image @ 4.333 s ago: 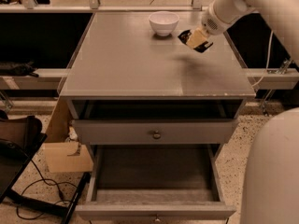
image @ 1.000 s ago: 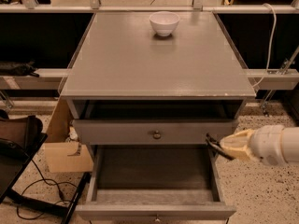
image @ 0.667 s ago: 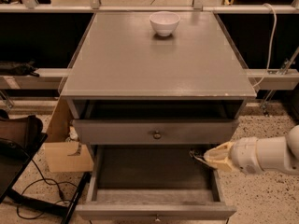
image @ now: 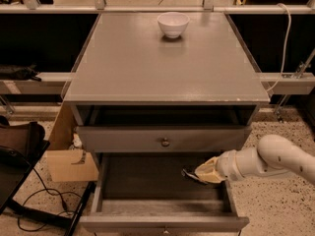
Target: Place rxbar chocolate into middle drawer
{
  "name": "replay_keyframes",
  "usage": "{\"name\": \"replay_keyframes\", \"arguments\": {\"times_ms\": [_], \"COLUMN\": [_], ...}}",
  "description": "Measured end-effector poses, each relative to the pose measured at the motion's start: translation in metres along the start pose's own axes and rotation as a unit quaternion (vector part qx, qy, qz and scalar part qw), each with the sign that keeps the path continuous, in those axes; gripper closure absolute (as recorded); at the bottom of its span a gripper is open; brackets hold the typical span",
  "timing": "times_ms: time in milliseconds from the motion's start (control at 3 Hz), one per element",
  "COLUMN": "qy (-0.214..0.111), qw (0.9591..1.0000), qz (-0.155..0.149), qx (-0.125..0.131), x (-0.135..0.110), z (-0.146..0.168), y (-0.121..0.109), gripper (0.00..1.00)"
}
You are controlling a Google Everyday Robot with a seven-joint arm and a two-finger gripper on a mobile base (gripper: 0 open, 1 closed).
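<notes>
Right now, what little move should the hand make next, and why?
Probably lower a touch and let go. The hand hangs over the open middle drawer, near its right side, with the dark rxbar chocolate held at its tip, seemingly just above the drawer floor. The bar is already within the drawer's walls, so a short release should land it inside.

I see my pale cream gripper inside the open middle drawer, which is grey with a dark grey floor. The desk is plain grey, the bowl white, the ground speckled beige, the cardboard box tan.
</notes>
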State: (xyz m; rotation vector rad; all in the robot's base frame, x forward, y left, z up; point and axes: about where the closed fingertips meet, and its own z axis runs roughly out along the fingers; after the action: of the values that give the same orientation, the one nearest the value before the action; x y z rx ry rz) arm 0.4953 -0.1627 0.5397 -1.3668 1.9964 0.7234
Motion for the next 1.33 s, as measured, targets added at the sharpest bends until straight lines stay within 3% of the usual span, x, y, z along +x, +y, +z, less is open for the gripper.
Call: {"name": "replay_keyframes", "arguments": {"times_ms": [333, 1333], "qy": [0.015, 0.015], "qw": [0.9992, 0.9991], "qz": [0.036, 0.038], "qx": [0.005, 0.004], "x": [0.0291, 0.0311], "z": [0.0191, 0.0202], "y": [-0.0177, -0.0174], "gripper": [1.00, 0.34]}}
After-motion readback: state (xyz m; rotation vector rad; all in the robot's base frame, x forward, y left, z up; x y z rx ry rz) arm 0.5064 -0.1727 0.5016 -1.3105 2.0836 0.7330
